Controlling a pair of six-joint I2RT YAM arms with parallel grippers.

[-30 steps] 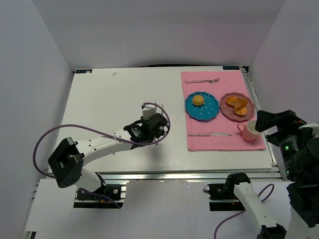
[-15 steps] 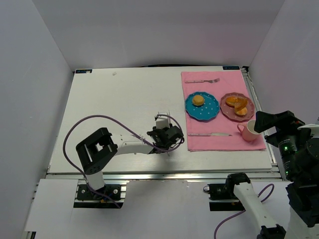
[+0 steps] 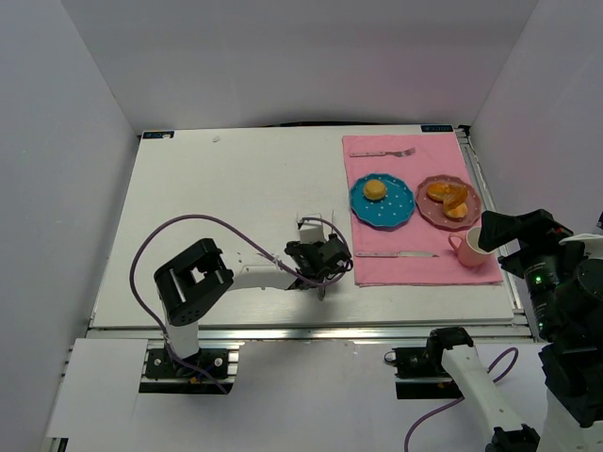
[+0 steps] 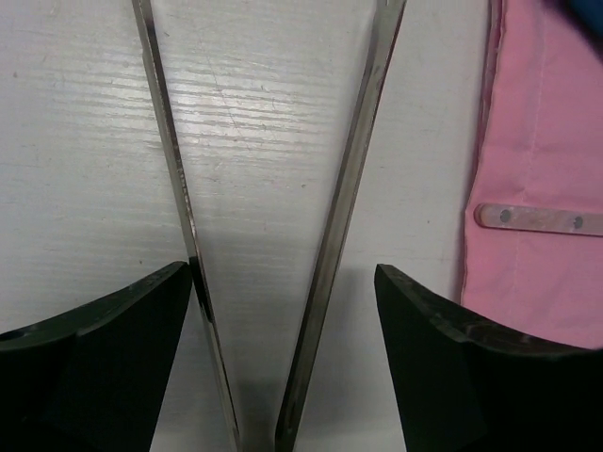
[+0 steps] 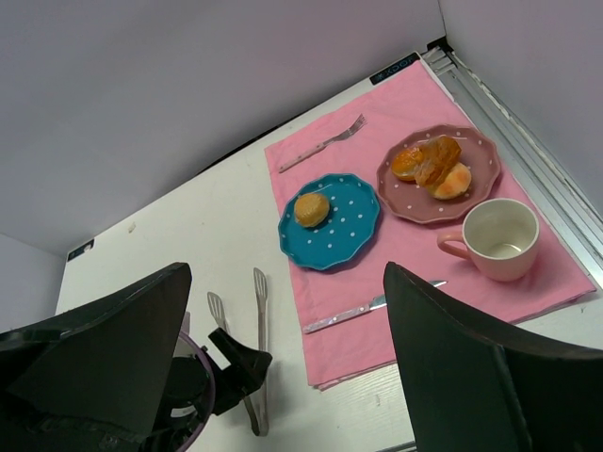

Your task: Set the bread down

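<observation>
Nearest me, the right fingers (image 5: 490, 377) hang apart and empty off the surface's (image 3: 217, 207) right edge, clear of everything. The left fingers (image 4: 113, 348) are low over the surface and also apart. They straddle the hinge end of a pair of metal tongs (image 4: 347, 188) without clamping it, as far as I can judge. The tong arms splay away beside the pink placemat (image 3: 377, 240), where a knife (image 3: 396, 253) lies near a pink cup (image 3: 468, 248). Beyond that, the bread (image 3: 375, 189) sits on the blue dotted plate (image 3: 400, 212), so I take the placing as done. A maroon plate (image 3: 423, 193) of bread pieces stands beside it, with a fork (image 3: 382, 152) farthest back. My worry is the retreat: if a finger snags the tongs, they could sweep into the mat's edge, jolt the plate and roll the bread off.
</observation>
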